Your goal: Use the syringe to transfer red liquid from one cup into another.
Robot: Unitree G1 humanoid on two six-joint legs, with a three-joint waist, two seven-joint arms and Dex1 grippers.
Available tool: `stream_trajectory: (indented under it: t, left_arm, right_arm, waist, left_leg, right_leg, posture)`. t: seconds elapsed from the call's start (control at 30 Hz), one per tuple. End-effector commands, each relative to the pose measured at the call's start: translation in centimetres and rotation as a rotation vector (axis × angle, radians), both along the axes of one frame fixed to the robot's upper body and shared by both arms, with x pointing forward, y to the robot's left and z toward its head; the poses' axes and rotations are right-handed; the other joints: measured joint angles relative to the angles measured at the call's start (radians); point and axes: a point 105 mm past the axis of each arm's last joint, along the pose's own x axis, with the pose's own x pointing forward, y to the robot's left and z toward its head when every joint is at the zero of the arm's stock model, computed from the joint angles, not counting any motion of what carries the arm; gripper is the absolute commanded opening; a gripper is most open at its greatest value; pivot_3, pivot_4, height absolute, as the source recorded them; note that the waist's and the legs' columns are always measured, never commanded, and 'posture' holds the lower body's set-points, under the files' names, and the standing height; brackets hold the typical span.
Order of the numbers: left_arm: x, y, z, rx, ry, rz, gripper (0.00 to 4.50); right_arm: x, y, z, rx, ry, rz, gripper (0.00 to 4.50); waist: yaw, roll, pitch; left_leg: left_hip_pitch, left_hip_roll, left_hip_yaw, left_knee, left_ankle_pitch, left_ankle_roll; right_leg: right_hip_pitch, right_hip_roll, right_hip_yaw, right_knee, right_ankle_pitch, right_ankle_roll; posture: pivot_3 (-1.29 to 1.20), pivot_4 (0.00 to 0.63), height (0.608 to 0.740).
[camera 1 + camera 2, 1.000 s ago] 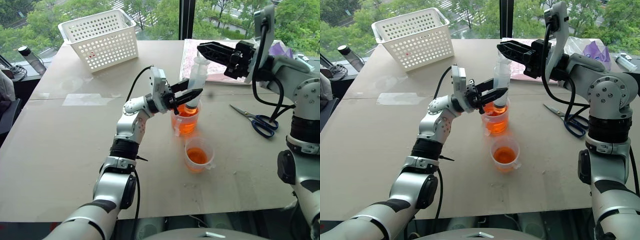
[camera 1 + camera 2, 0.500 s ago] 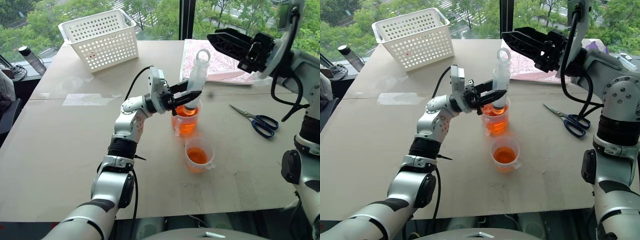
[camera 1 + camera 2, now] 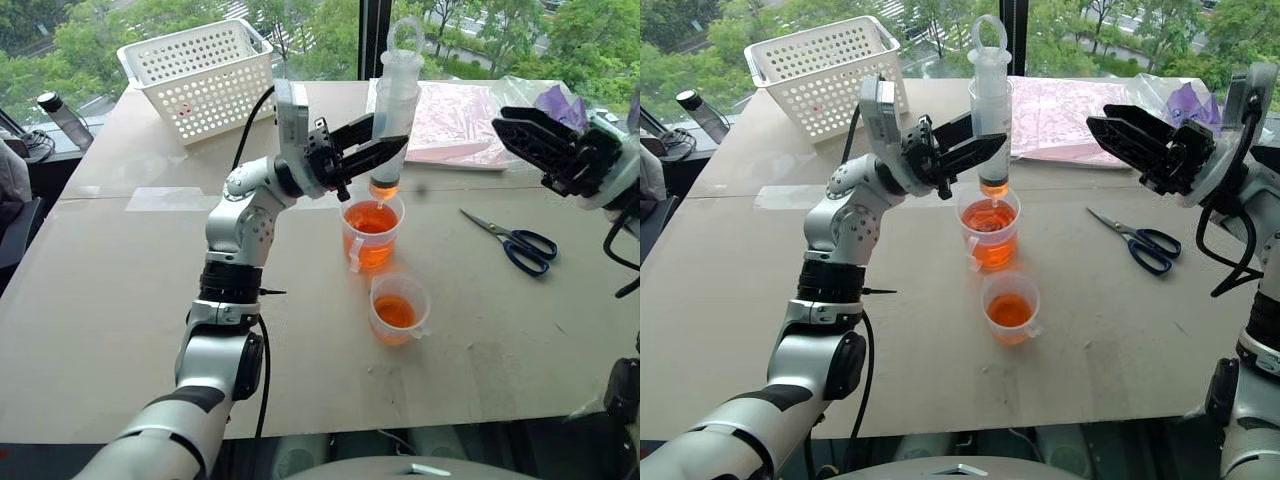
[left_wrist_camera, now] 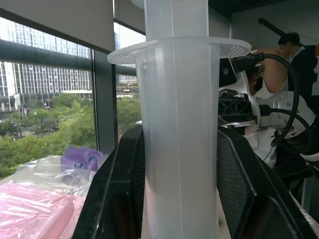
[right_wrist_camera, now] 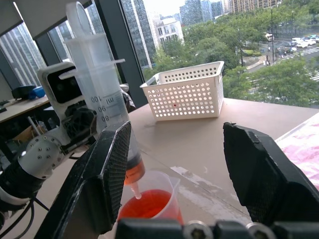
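Syringe (image 3: 393, 110) stands upright, clamped in the left pincer (image 3: 362, 152), its nozzle just above the taller cup (image 3: 371, 232) of red liquid (image 3: 372, 222) beside the smaller cup (image 3: 397, 308) on the tabletop (image 3: 120, 290), while the right pincer (image 3: 535, 135) hangs open and empty, well apart.

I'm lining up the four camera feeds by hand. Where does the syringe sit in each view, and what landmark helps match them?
Left eye view: the syringe stands upright at top centre, above the taller cup.
Right eye view: top centre, again above that cup.
Left wrist view: its barrel runs up the middle, clamped between the left end effector fingers.
Right wrist view: upper left, nozzle over the cup.
Shared landmark: the white basket, seen in both eye views and the right wrist view.
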Motion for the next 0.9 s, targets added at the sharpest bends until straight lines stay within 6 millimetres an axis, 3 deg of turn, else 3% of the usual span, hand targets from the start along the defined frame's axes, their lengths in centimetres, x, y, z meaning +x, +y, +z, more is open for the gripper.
stream_trajectory:
  t: [0.03, 0.23, 0.5, 0.67, 0.9]
  left_arm:
    - [-0.7, 0.0, 1.5, -0.006, -0.07, -0.004, 1.4]
    - [-0.7, -0.1, 1.9, -0.017, -0.08, 0.0, 1.4]
    - [-4.5, -1.9, 1.6, -0.032, -0.021, -0.21, 1.4]
    - [-6.9, -2.8, -0.1, 0.001, 0.039, -0.326, 1.4]
    - [-7.5, -3.5, -2.7, 0.077, 0.062, -0.341, 1.4]
  right_arm:
    - [-0.6, 0.3, -0.5, -0.094, -0.097, -0.011, 3.13]
    - [-0.7, -0.7, -2.4, -0.124, -0.115, -0.083, 3.13]
    - [-2.9, -2.6, -4.5, -0.192, -0.083, -0.068, 3.13]
    - [-3.0, -3.1, -4.2, -0.159, -0.095, -0.094, 3.13]
    - [-3.4, -3.4, -3.4, -0.138, -0.107, -0.095, 3.13]
  waist:
    - [-0.002, 0.0, 0.0]
    - [0.0, 0.0, 0.0]
    - [0.015, 0.0, 0.0]
    - [0.012, 0.001, 0.0]
    - [0.02, 0.001, -0.001]
  left_leg:
    - [0.0, 0.0, 0.0, 0.0, 0.0, 0.0]
    - [0.001, 0.0, 0.001, 0.001, 0.0, 0.0]
    - [0.001, 0.0, 0.0, 0.002, 0.0, 0.0]
    - [0.005, 0.001, 0.0, 0.003, 0.0, 0.0]
    - [0.006, 0.001, -0.002, 0.005, 0.0, 0.0]
  right_leg:
    - [0.0, 0.0, 0.0, 0.0, 0.0, 0.0]
    - [0.0, 0.001, 0.001, 0.0, 0.0, 0.0]
    - [0.001, 0.0, 0.001, 0.0, 0.0, 0.0]
    - [0.004, 0.001, 0.002, 0.001, 0.0, 0.0]
    - [0.007, 0.002, 0.001, 0.0, 0.0, 0.0]
  posture:
    - [0.0, 0.15, 0.74]
    - [0.0, 0.15, 0.74]
    - [0.0, 0.15, 0.74]
    - [0.0, 0.15, 0.74]
    - [0.0, 0.15, 0.74]
